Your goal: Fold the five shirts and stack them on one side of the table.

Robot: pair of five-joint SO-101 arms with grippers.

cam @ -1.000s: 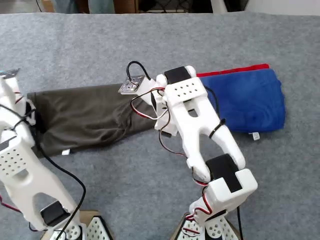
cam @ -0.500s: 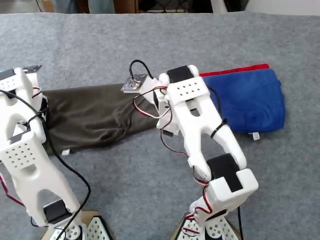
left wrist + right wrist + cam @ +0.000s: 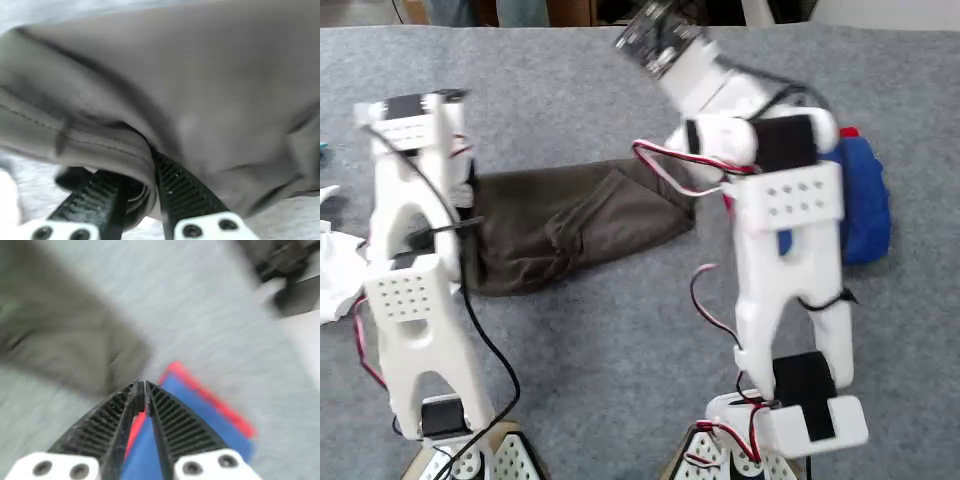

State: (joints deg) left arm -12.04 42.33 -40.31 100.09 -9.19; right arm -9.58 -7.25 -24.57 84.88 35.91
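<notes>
Right gripper (image 3: 144, 386) now off olive shirt (image 3: 580, 225)

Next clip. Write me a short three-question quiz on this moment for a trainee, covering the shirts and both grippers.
1. True or false: the left gripper is clamped on an edge of the dark shirt.
2. Which shirt pokes out from beneath the folded blue shirt? A) a red shirt B) a yellow shirt C) a green shirt
3. Fill in the blank: the right gripper, raised above the table, has its fingers ____ with nothing between them.

Key: 1 true; 2 A; 3 shut.
</notes>
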